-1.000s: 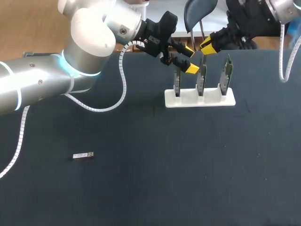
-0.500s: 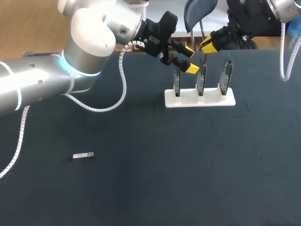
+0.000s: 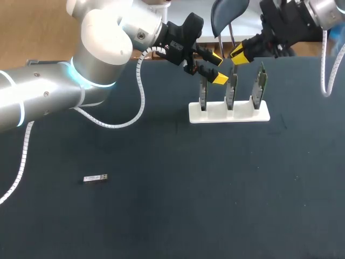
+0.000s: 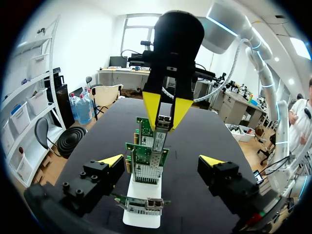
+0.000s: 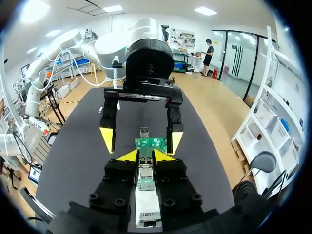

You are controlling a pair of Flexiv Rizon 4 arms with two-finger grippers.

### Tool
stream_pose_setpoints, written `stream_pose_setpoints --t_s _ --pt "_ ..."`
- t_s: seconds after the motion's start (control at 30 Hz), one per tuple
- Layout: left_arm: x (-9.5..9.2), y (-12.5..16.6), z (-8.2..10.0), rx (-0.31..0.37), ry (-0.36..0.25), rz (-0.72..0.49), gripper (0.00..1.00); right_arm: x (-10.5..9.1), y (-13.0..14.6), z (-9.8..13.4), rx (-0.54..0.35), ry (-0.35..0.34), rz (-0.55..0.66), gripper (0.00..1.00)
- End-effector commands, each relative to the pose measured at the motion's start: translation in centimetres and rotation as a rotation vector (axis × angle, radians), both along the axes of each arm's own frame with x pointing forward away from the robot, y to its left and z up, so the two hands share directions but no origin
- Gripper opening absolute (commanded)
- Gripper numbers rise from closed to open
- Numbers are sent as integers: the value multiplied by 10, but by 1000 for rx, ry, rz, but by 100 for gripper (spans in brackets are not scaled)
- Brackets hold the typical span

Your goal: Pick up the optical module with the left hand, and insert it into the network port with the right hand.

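Right gripper (image 3: 241,53) has edged a touch down toward the rack since a second ago; left arm and module unchanged. Small silvery rectangular optical module (image 3: 95,178) lies flat on the dark cloth-covered table (image 3: 188,216), on the near left side, well apart from both grippers and untouched; of the wrist views, only the right takes it in. Left gripper (image 3: 217,68) hangs at the far side of the table, just above the leftmost of three upright green network cards (image 3: 230,91) slotted in a low white plastic rack (image 3: 229,114). Its yellow-tipped fingers (image 4: 111,161) are spread wide and hold nothing; in the left wrist view the row of cards stands between and ahead of them. Right gripper sits above the middle card, opposite the left one. In the right wrist view its fingers (image 5: 127,156) are drawn close, with only a narrow slot between, and the metal port (image 5: 145,173) of a card shows through that slot below. They grip another silvery optical module at the middle card's port.
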State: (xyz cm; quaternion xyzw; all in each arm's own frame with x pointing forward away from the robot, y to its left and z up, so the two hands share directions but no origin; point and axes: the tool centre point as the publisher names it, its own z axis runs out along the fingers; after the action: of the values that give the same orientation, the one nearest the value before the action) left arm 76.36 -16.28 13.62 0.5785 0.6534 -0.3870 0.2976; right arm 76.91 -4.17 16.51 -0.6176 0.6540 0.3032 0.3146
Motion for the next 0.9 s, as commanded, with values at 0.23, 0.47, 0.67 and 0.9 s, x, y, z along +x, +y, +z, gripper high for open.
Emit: stream_pose_setpoints --t_s 0.23,0.47,0.67,0.9 --pt "1 0 1 5 2 -2 100 -2 -2 -2 7 13 -18 100" --pt "1 0 1 5 2 -2 100 -3 -6 11 44 10 -21 100" --pt "1 0 1 5 2 -2 100 -2 -15 25 130 32 40 100" --pt "1 0 1 5 2 -2 100 -2 -17 37 118 3 75 100"
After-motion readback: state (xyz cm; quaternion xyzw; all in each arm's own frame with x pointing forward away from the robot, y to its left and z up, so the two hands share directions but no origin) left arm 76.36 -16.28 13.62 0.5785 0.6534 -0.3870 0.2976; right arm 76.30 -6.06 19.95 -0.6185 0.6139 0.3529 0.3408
